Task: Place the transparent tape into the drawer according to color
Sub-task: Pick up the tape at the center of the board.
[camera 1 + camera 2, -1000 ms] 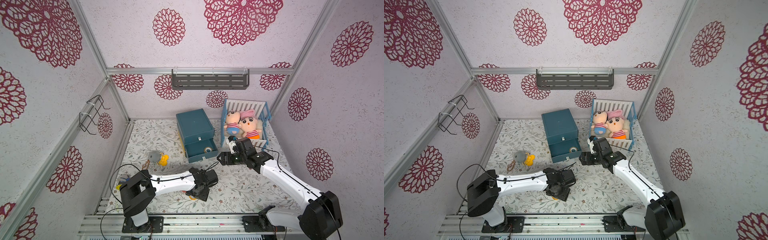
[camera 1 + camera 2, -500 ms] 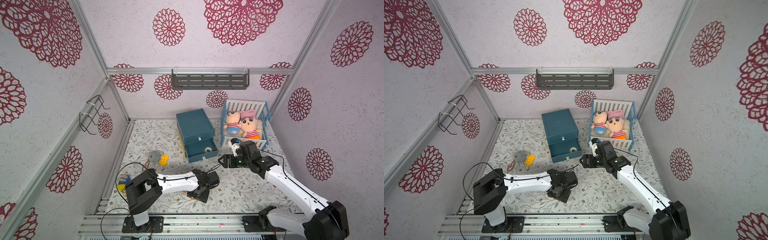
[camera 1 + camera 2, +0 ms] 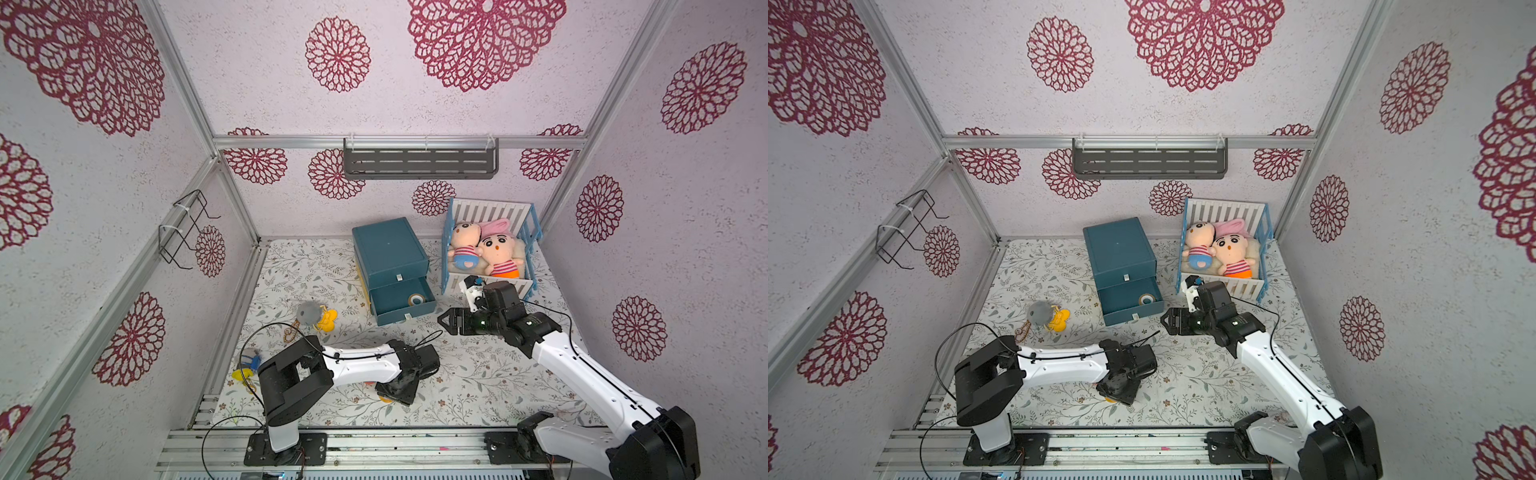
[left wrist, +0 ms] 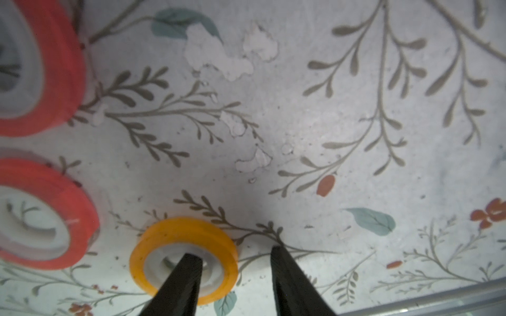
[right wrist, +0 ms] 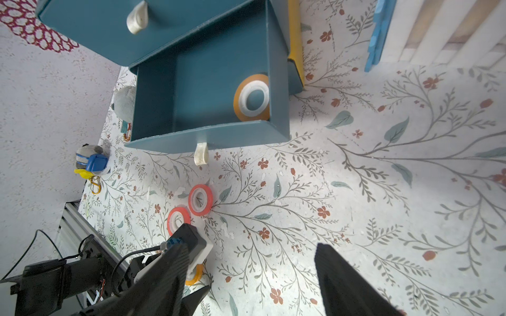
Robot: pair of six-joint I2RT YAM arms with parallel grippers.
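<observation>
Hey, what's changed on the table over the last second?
The left tool sank onto the small yellow see-through tape ring on the floral mat, jaws narrowing astride its wall, not yet clamped. The right arm drew back slightly, the right tool open and empty. Unchanged: the second yellow tape ring inside the open teal drawer.

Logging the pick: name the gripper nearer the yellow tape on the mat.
Left. The left gripper straddles the yellow tape, one finger in its core; the right gripper hangs by the open drawer.
</observation>
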